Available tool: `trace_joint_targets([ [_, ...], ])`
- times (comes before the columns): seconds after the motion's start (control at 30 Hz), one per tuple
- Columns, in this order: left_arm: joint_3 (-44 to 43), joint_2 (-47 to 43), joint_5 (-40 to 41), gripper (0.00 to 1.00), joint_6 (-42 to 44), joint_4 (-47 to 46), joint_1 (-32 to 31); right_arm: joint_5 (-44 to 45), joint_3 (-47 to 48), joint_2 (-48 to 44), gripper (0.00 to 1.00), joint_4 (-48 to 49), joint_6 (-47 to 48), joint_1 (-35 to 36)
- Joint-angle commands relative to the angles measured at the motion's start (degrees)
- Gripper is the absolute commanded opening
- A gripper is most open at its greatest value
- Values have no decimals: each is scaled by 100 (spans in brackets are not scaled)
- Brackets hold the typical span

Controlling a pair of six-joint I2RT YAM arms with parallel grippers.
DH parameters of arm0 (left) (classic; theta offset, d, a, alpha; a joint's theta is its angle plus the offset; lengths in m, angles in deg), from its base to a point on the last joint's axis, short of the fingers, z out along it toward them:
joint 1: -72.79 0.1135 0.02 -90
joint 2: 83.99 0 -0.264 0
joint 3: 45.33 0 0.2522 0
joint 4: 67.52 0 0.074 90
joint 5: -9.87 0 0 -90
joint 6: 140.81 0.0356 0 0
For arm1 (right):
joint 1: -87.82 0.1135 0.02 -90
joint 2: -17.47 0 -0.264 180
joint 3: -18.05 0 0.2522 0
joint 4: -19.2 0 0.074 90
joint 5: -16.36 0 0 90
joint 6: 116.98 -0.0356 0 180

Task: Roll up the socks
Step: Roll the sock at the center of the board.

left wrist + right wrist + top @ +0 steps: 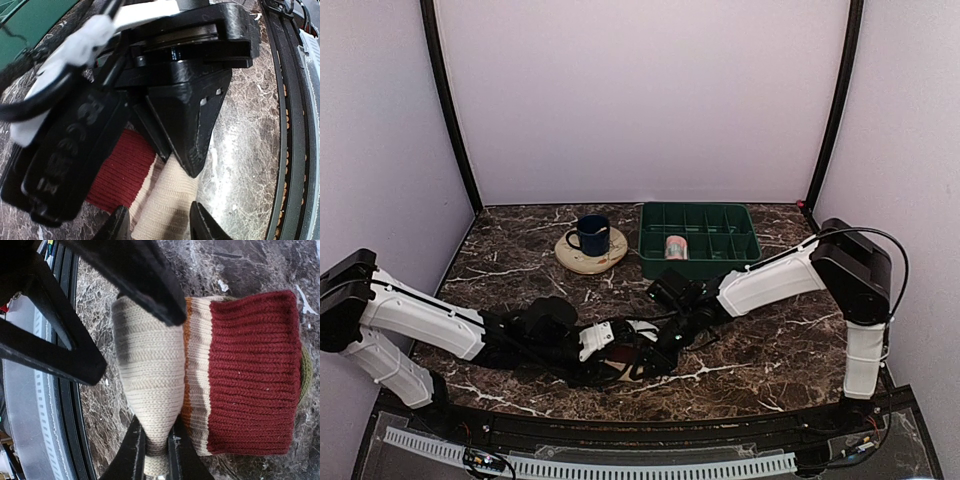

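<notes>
Striped sock (240,375) is looking soft, floppy, light: right gripper (156,435) is pinching its thin cream end, left gripper (160,212) is sitting spread around it.

I log this site as a robotics lab test cell. Plain pale walls (640,100) box the work area on three sides, joined by black corner posts (448,110). A left arm (420,320) and a right arm (770,285), both white and black, stand at the near edge of a marble-patterned table (520,250). A perforated white strip (650,467) and loose wiring (865,445) run along the front frame. A mug (590,235) and green tray (710,268) serve as props.
</notes>
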Motion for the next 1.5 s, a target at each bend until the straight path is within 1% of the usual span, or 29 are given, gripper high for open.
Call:
trace_joint_targets([
  [0.0, -280, 145, 120, 44, 372, 298, -73, -38, -74, 351, 0, -873, 119, -3],
  [0.27, -539, 400, 44, 44, 572, 699, -143, -173, 43, 432, 0, -1124, 278, -93],
  [0.53, -607, 563, 265, 44, 576, 950, -198, -228, 88, 483, 0, -1299, 369, -128],
  [0.7, -626, 590, 289, 42, 580, 1029, -216, -246, 84, 512, 0, -1375, 398, -138],
  [1.0, -648, 586, 205, 27, 574, 1065, -225, -243, 88, 536, 0, -1375, 382, -137],
  [1.2, -768, 758, -46, 9, 587, 1199, -224, -217, 88, 521, 1, -1347, 347, -145],
  [1.23, -771, 771, -73, 7, 579, 1204, -225, -210, 88, 521, 3, -1335, 338, -146],
  [1.27, -771, 772, -87, 5, 579, 1199, -225, -206, 88, 513, 8, -1326, 325, -146],
  [1.3, -764, 764, -90, 3, 571, 1197, -225, -200, 88, 512, 15, -1316, 307, -154],
  [1.33, -756, 761, -98, 2, 563, 1197, -225, -205, 88, 504, 19, -1291, 296, -159],
  [1.37, -746, 757, -99, 0, 559, 1197, -225, -222, 84, 501, 22, -1274, 279, -167],
  [1.47, -737, 768, -133, 0, 516, 1214, -225, -285, 2, 437, 29, -1160, 200, -225],
])
